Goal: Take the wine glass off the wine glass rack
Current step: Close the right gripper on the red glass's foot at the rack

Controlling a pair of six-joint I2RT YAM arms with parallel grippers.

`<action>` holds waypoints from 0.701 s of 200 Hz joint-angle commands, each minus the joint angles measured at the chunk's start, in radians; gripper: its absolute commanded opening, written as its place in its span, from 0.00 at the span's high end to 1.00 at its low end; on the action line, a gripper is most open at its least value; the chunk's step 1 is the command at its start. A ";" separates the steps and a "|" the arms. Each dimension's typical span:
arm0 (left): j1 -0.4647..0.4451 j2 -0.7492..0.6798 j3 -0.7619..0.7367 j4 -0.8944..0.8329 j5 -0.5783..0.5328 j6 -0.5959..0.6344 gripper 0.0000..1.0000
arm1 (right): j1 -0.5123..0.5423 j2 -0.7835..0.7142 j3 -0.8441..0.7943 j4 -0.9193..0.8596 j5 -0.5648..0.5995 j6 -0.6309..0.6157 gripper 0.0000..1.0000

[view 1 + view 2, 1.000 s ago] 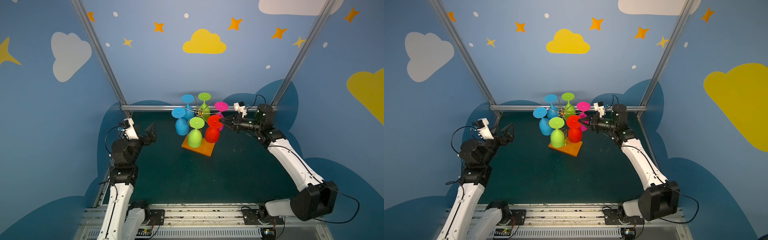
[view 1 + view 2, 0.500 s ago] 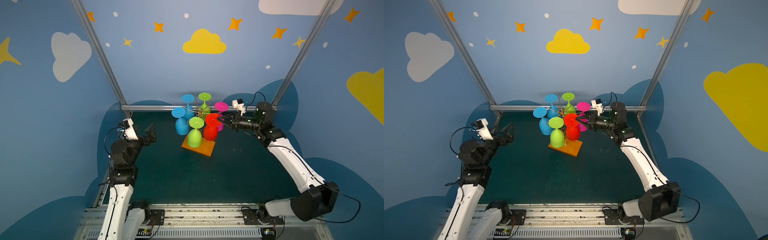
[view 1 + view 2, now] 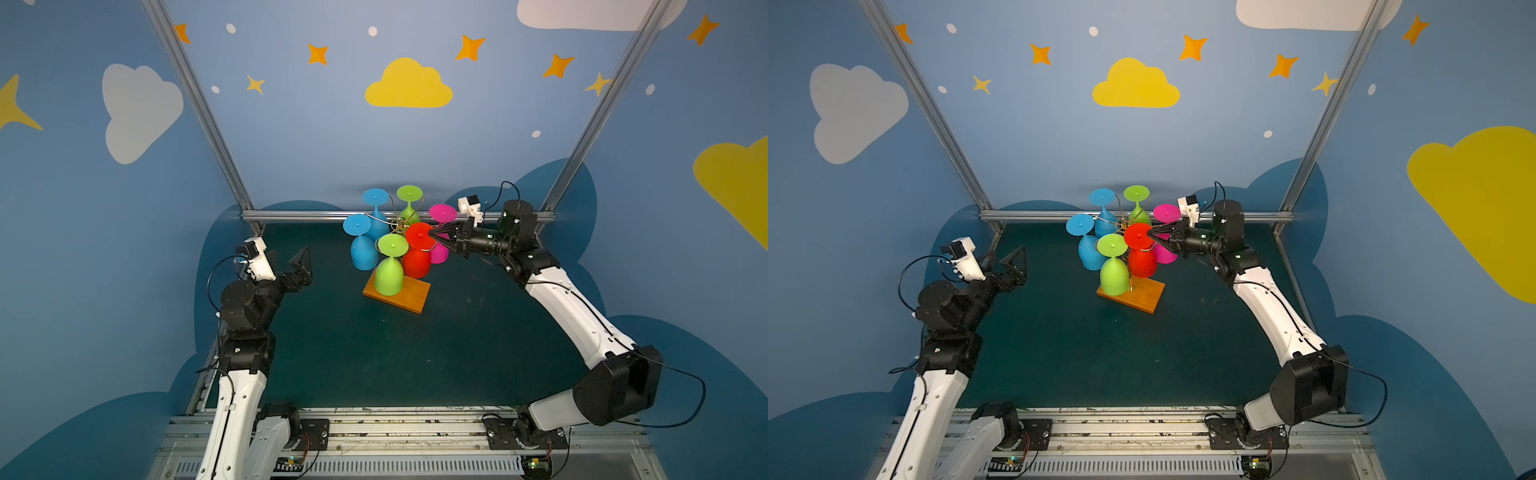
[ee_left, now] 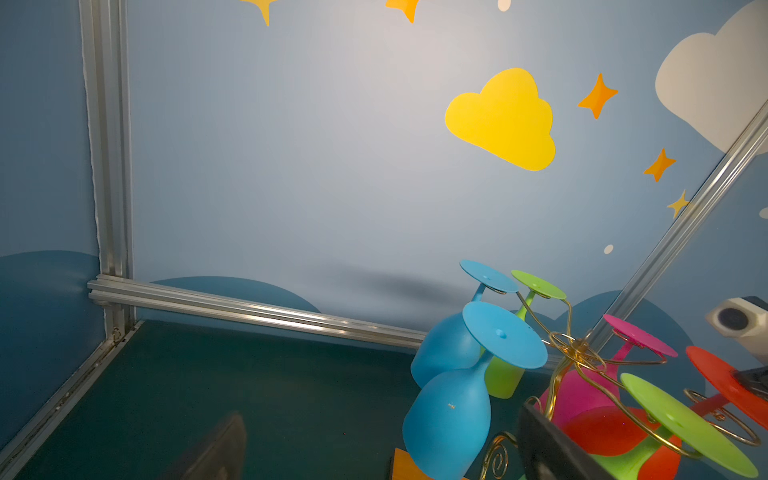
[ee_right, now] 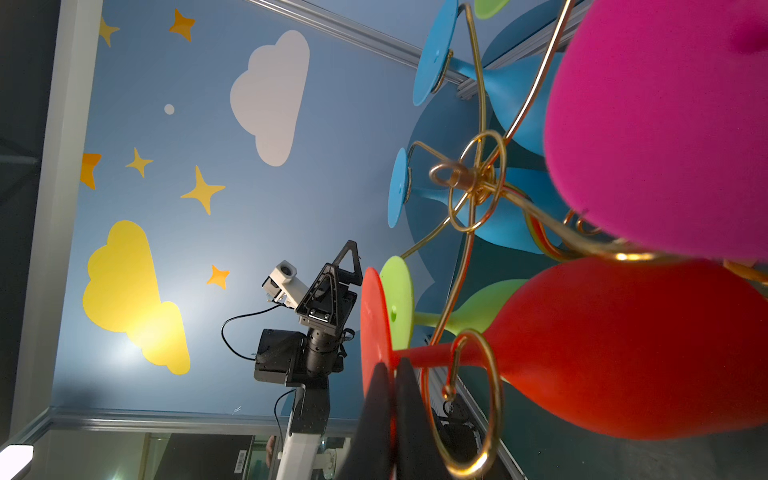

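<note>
Red wine glass [image 3: 417, 249]: hangs upside down on the rack, on the side nearest the right arm, its round foot uppermost.
Wine glass rack [image 3: 397, 294]: gold wire on a wooden base, standing near the worktop's back edge; two blue, two green and one pink glass hang there too.
Right end effector [image 5: 394, 409]: pinched shut on the rim of the red foot.
Left end effector [image 3: 300, 266]: spread wide, empty, near the left edge.
Doing it well: I judge the stem should slide outward along its wire loop, level, before lifting, keeping clear of the pink glass [image 3: 439, 250].
</note>
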 commanded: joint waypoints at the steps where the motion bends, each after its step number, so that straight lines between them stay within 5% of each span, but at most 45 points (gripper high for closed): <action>1: 0.003 -0.013 -0.007 0.008 -0.015 0.013 0.00 | 0.004 0.011 0.049 0.045 0.036 -0.008 1.00; 140: 0.004 -0.031 -0.006 0.003 -0.023 0.028 0.00 | -0.065 -0.028 -0.056 0.116 0.126 0.055 1.00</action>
